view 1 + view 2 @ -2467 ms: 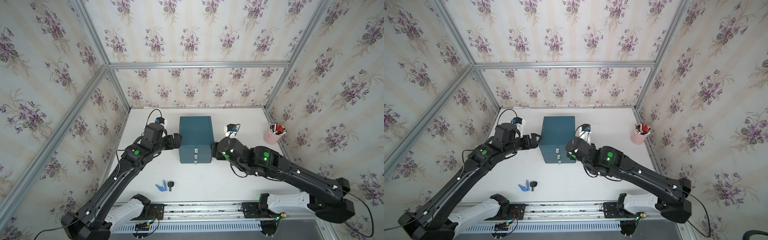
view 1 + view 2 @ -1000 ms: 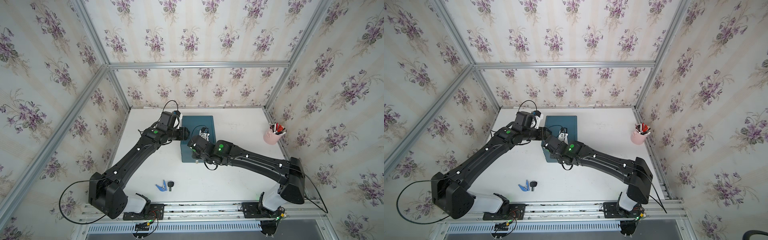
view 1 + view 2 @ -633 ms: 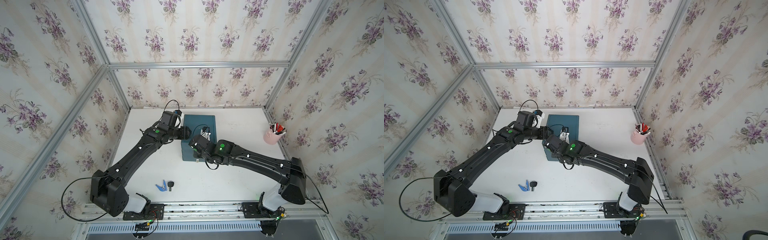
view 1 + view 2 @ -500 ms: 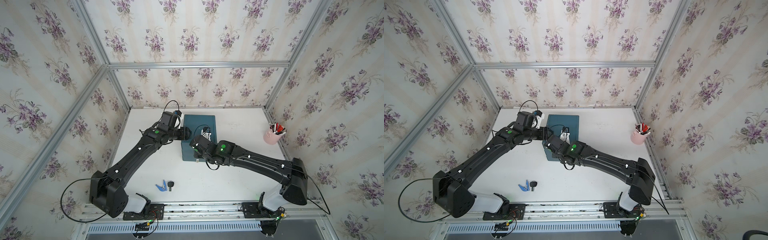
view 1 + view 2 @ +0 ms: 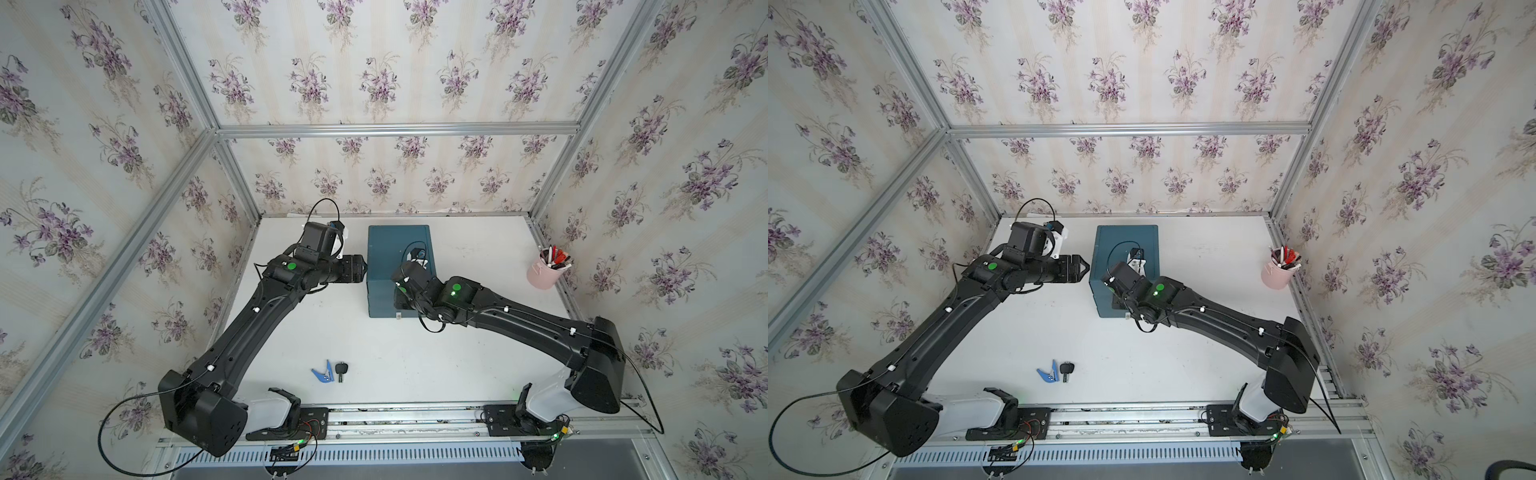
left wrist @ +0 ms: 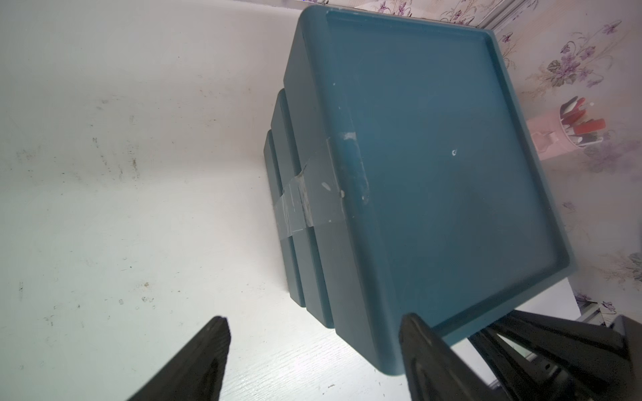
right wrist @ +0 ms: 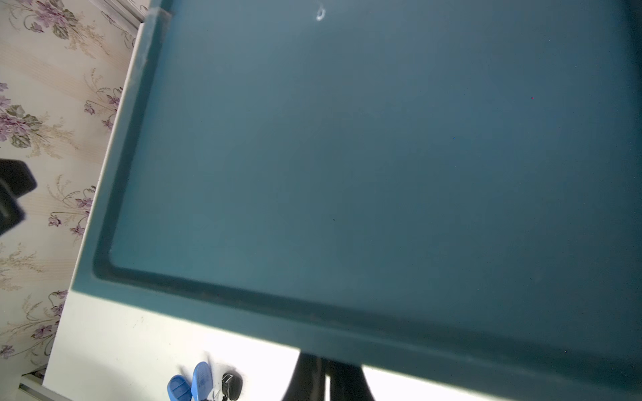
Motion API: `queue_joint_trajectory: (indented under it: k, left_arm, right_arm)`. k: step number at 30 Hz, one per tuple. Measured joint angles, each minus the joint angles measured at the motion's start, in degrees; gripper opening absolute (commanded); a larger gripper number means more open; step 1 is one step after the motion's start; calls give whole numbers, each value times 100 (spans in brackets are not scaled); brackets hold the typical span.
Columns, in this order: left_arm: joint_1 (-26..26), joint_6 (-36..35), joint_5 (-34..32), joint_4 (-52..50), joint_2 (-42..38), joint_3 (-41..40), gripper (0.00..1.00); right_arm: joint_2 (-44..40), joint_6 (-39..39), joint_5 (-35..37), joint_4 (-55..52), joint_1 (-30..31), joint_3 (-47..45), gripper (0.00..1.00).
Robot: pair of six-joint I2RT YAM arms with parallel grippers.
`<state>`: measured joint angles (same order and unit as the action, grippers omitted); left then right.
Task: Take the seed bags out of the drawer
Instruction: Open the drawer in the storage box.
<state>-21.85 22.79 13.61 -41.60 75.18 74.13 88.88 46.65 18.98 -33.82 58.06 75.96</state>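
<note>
The teal drawer unit stands at the middle back of the table, its drawers closed as far as I can see. The seed bags are hidden from every view. My left gripper is open, level with the unit's left side near its front corner and holding nothing. My right gripper is shut, and its tips disappear under the front edge of the unit's top. Whether they pinch a handle is hidden. A small white handle shows low on the front.
A pink cup of pens stands at the right wall. A blue clip and a black key lie near the front of the table. Clear tape crosses the unit's left side.
My left gripper has narrowed slightly beside the unit. My right gripper has closed at the unit's front, and its arm has shifted left and down.
</note>
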Motion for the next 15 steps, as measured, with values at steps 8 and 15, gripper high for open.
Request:
queue_joint_trajectory:
  k: [8,15]
  left_arm:
    - [-2,81,323,-79,431,61,82]
    - [4,278,671,544,686,-52,81]
  right_arm:
    - [-76,-173,-560,688,-221,-334,0]
    - [-11,-232,-717,848,-262,-343,0]
